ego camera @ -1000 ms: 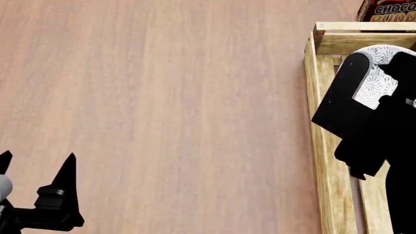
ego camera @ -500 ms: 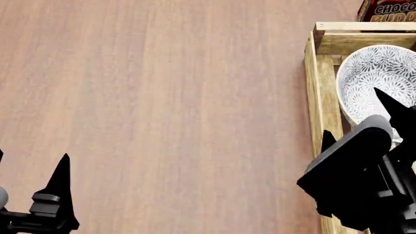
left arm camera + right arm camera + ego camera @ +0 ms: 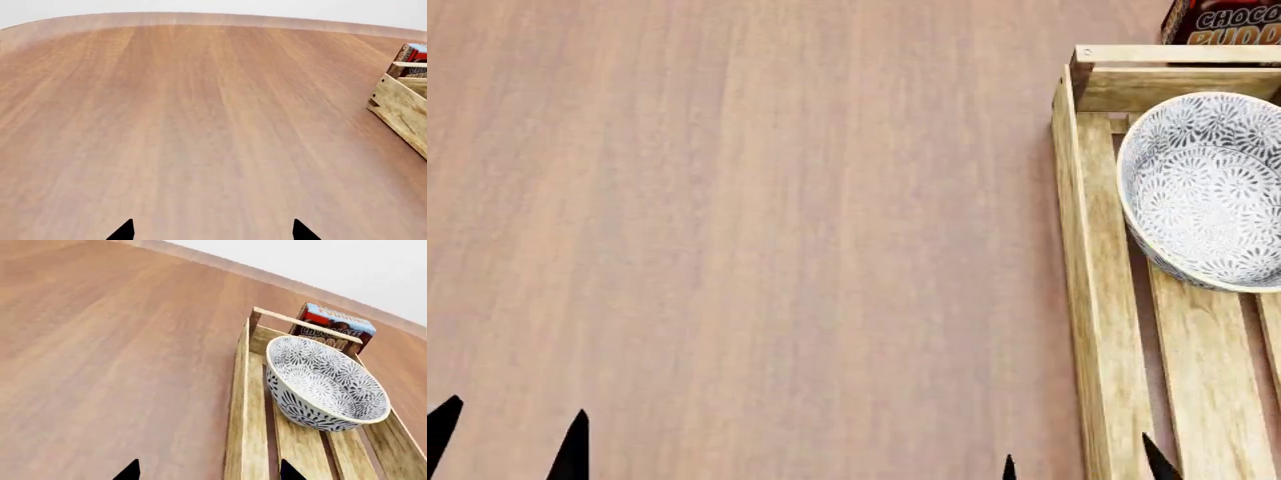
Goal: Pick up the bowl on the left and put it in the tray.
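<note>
Bowl inside tray, both arms' jaws apart, empty.

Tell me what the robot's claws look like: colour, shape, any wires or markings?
Only the fingertips show now. The left gripper and the right gripper each end in two flat, matte black fingers tapering to sharp triangular points. No cables, markings or other colours are visible; the arms themselves are out of view.

1. Pudding box, at the counter's far edge just behind the tray: white letters "CHOCO" over orange-brown "PUDD", both cut off.
2. Right wrist view: same box reads "PUDDING" and "CHOCOLATE", partly hidden.
3. No other lettering legible.
</note>
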You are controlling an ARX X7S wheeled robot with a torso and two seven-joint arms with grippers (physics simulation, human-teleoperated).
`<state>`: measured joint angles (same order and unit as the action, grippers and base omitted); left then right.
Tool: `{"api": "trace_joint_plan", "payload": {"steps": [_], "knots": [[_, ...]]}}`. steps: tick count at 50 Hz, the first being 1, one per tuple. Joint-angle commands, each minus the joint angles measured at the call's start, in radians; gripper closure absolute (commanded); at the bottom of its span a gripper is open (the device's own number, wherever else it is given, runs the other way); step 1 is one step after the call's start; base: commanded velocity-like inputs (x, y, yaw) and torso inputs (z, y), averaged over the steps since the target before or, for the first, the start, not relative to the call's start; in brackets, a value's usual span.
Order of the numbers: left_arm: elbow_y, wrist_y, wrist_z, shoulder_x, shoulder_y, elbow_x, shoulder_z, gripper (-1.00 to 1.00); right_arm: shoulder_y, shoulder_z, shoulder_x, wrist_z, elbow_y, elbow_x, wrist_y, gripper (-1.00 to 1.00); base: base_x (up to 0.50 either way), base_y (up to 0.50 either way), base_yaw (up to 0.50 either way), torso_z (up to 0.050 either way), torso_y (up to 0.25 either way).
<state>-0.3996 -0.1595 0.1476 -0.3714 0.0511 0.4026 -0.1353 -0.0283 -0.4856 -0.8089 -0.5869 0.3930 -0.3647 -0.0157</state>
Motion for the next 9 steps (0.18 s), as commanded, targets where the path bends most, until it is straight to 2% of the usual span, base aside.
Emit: {"api": "trace_joint_plan", "payload": {"steps": [1, 6, 9], "knots": [[0.175, 0.216, -0.052, 0.042, 0.077, -0.085, -0.018, -1.00, -0.127, -0.001, 0.116, 0.041, -0.146, -0.080, -0.273, -1.00, 0.00, 0.00, 0.00, 0.000, 0.000], [0.224, 0.246, -0.055, 0.057, 0.084, -0.080, -0.016, -1.00, -0.127, -0.011, 0.145, 0.095, -0.205, -0.166, -0.293, -1.00, 0.00, 0.00, 0.00, 0.000, 0.000], [0.243, 0.256, -0.056, 0.063, 0.081, -0.078, -0.015, -1.00, -0.133, 0.003, 0.161, 0.104, -0.238, -0.152, -0.347, -1.00, 0.00, 0.00, 0.00, 0.000, 0.000]]}}
